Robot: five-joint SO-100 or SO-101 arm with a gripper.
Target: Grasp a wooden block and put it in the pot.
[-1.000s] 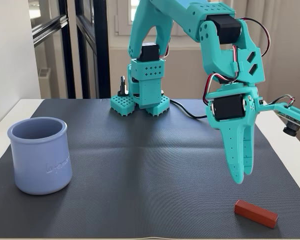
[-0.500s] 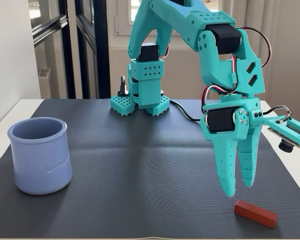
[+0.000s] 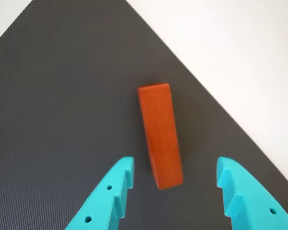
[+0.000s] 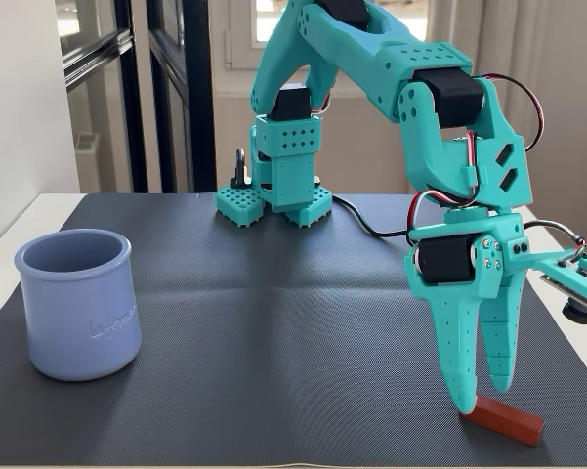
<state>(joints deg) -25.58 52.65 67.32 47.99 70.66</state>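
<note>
Claw (image 3: 175, 167) first: on my wrist feed I've got both teal fingers part open, one either side of the block (image 3: 160, 134), with clear mat showing between each tip and the wood. Nothing gripped. From the fixed camera the claw (image 4: 481, 396) points down at a slant, tips right at the block (image 4: 506, 419), which lies flat near the mat's front right corner in that view; whether a tip touches it I can't tell.

Going down by size now. Mat (image 4: 273, 322), dark grey with a fine woven texture, covers most of the white table (image 3: 239, 43). Arm (image 4: 391, 78) is all teal, base planted at the mat's far edge, black servos showing, red and black wires running along the joints.

Pot (image 4: 78, 303), periwinkle blue, round, rim slightly flared, stands upright near the mat's left edge on the fixed camera, well apart from the claw. I can see faint raised script on its side, too soft for me to read.

Block is red-brown, a long flat bar, far smaller than the pot.
</note>
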